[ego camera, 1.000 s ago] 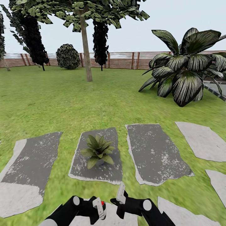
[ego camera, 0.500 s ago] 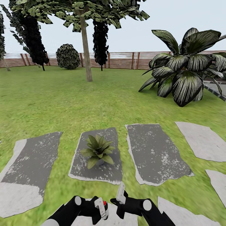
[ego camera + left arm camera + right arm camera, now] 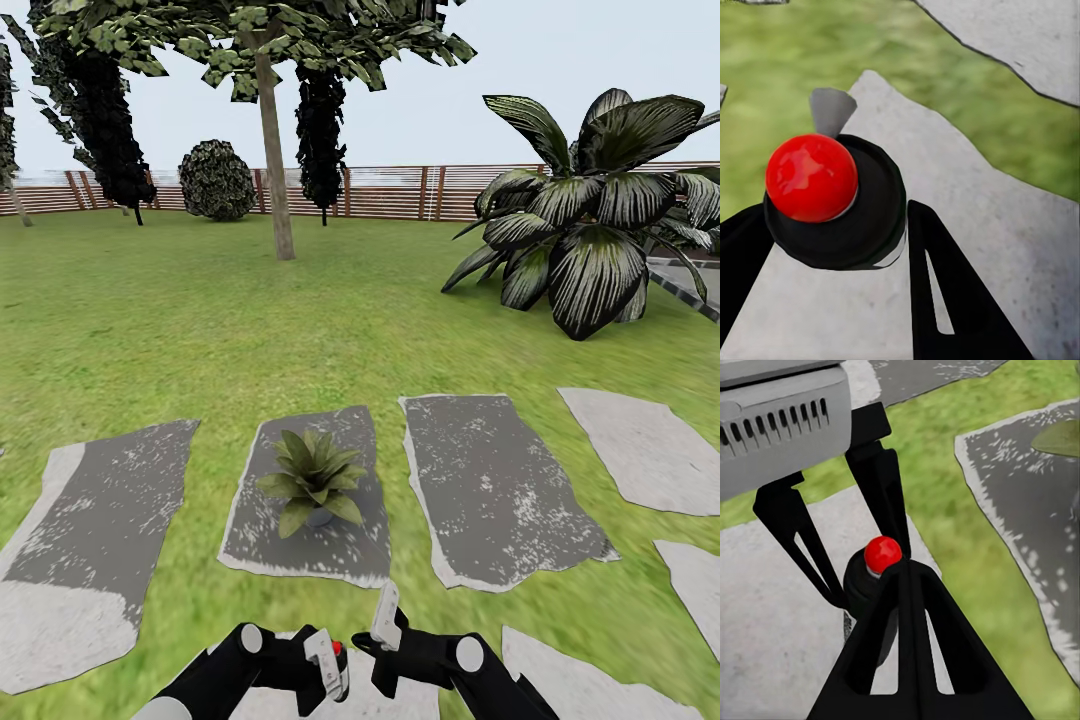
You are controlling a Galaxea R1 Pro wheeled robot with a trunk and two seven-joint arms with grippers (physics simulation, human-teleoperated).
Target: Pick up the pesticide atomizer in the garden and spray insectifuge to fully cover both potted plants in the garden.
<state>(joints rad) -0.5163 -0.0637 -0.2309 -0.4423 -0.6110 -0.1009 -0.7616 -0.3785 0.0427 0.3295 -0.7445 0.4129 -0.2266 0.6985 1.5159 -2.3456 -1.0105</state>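
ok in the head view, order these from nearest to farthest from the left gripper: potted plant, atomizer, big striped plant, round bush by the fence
1. The pesticide atomizer, right at the left gripper, between its fingers.
2. The potted plant, just ahead on a dark stepping slab.
3. The big striped plant, far ahead to the right.
4. The round bush, farthest, back-left at the fence.

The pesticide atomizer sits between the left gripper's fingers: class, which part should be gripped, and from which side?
Grip the pesticide atomizer by its round dark body, below the red top. It is held upright above a grey slab, with the fingers of the left gripper closed on it from the sides, leaving the top free. The jaws flank it and hold it.
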